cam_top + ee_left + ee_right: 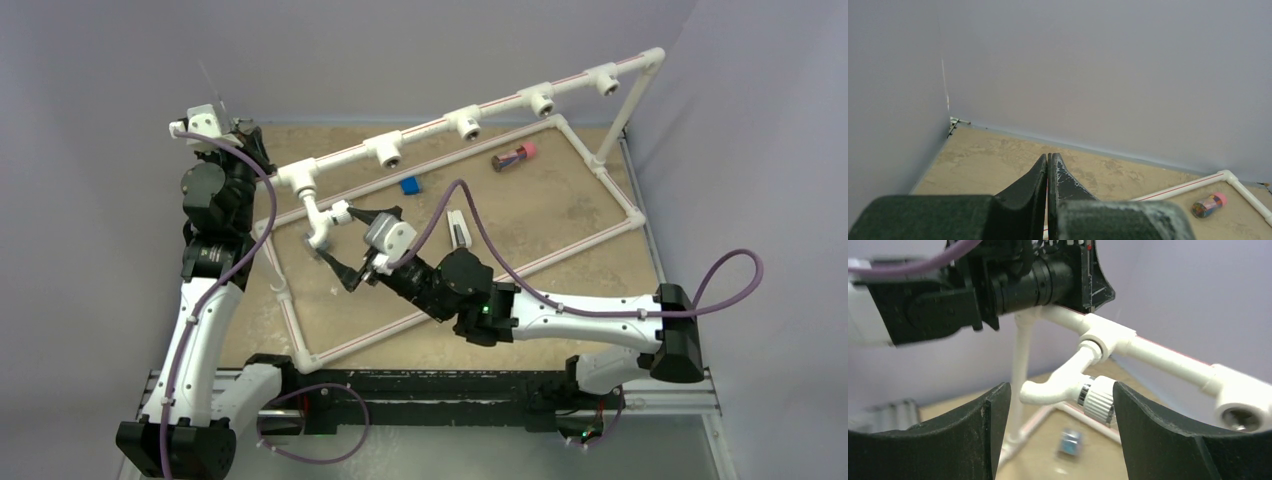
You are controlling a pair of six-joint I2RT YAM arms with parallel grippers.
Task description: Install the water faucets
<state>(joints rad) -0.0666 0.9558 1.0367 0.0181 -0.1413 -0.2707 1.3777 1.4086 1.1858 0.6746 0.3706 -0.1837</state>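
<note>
A faucet (316, 228) hangs from the leftmost tee (299, 178) on the top rail of the pipe frame (600, 168). Its stem is in the socket and its knob (1098, 399) is turned toward the right arm (590, 312). That arm's jaws stand wide open on either side of the faucet and grip nothing. The knob sits just beside one finger (1168, 440); whether they touch cannot be told. The left arm (200, 300) is raised at the back left corner, its jaws pressed together with nothing between them, aimed at the wall. On the worktop (560, 210) inside the frame lie a blue cube (409, 185), a pink-capped bottle (513, 156) and a flat white-and-black piece (458, 230).
</note>
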